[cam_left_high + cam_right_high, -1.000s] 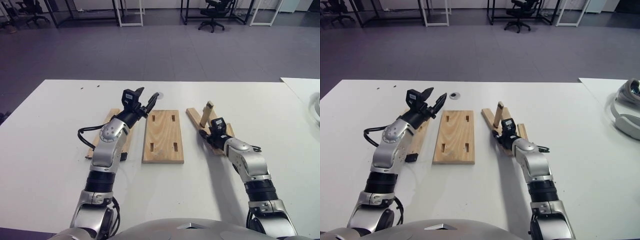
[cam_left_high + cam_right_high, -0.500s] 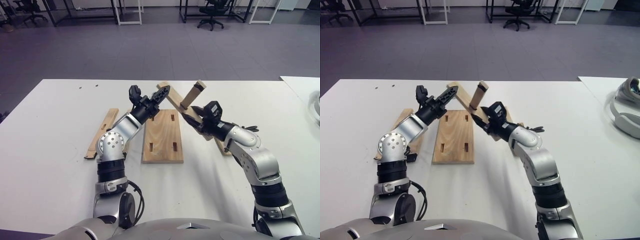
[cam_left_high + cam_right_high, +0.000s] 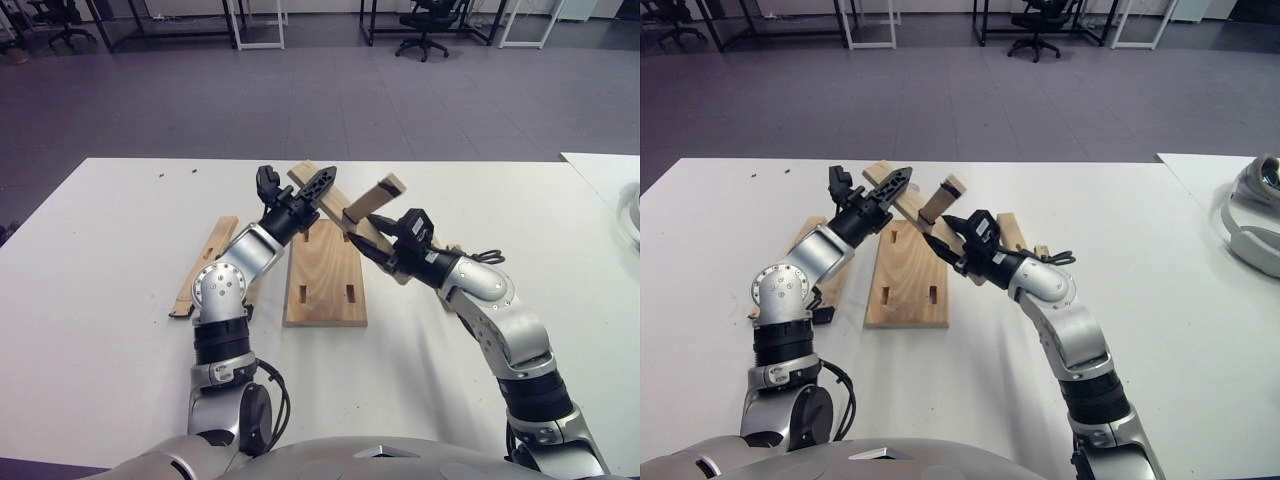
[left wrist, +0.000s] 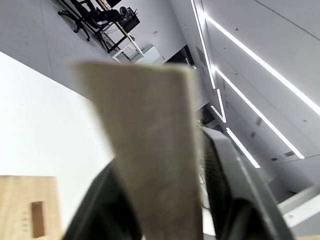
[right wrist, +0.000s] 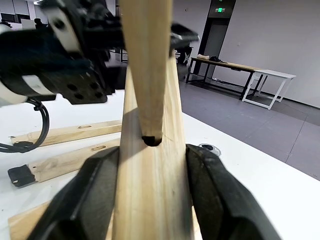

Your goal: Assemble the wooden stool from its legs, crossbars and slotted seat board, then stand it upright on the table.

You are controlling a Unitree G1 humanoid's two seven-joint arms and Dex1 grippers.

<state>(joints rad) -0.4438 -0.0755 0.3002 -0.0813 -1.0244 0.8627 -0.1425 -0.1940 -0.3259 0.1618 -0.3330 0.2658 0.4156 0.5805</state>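
Two loose wooden legs (image 3: 205, 262) lie on the left of the table (image 3: 90, 320). Just right of them, the left end effector (image 3: 302, 190) is clamped on the raised upper end of a leg plank (image 3: 335, 205). This plank hangs tilted above the slotted seat board (image 3: 325, 275), which lies flat. A crossbar (image 3: 378, 193) juts up from the plank. The right end effector (image 3: 365, 235) is clamped on the plank's lower part. Another wooden piece (image 3: 1010, 228) lies behind the right arm.
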